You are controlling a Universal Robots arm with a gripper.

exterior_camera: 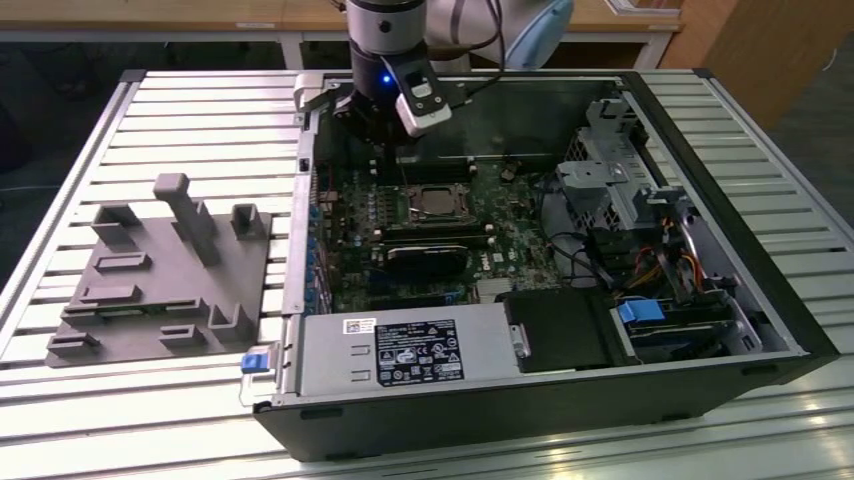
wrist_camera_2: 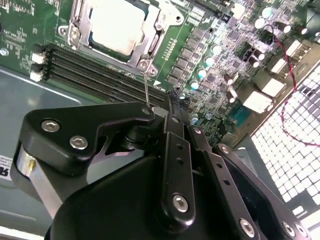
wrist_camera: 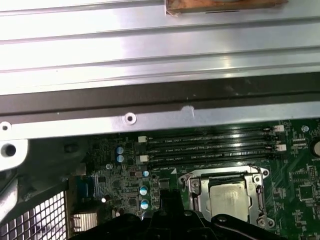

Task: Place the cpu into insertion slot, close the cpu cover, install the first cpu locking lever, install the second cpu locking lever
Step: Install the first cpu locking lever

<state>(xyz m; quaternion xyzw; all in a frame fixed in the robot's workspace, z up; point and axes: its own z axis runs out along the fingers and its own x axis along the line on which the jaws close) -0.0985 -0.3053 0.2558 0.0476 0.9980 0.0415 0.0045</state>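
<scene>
The cpu (exterior_camera: 430, 200) lies flat in the insertion slot (exterior_camera: 408, 209) on the green board, its silver top showing in both wrist views (wrist_camera_2: 112, 24) (wrist_camera: 229, 198). The cpu cover (wrist_camera_2: 150, 47) (wrist_camera: 197, 192) is down, framing the chip. A thin wire locking lever (wrist_camera_2: 146, 90) stands up from the socket's corner and ends right beside my gripper (wrist_camera_2: 169, 100), whose fingers are shut together. In the exterior view my gripper (exterior_camera: 386, 160) hangs just beyond the socket, near the case's far wall.
Long black memory slots (wrist_camera_2: 95, 75) run beside the socket. A black cooler block (exterior_camera: 424, 258) lies nearer the front, with the power supply (exterior_camera: 400, 352) and drive cage (exterior_camera: 627, 190) inside the case. A grey fixture (exterior_camera: 160, 280) stands on the slatted table.
</scene>
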